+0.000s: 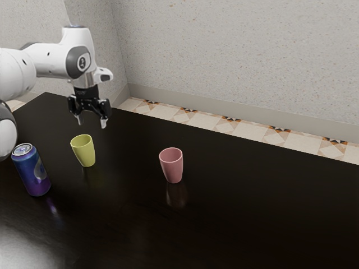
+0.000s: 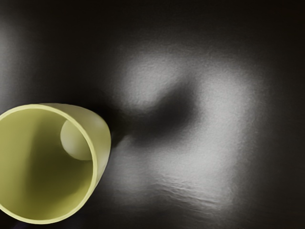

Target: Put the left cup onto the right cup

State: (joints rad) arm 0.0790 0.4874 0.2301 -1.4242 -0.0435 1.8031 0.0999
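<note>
While our arm reaches in from the exterior view's left, the dark shiny table lies wide under it and carries three things. The biggest of them is a blue can, which stands upright near the exterior view's left edge. Just beside it, toward the right, the yellow cup stands upright with its mouth up. The pink cup also stands upright, well apart from the yellow one, further to the exterior view's right. Our gripper hangs in the air above the yellow cup and a little behind it. Its fingers are spread apart and hold nothing. In the wrist view we look down into the yellow cup, and beside it is the bare table.
</note>
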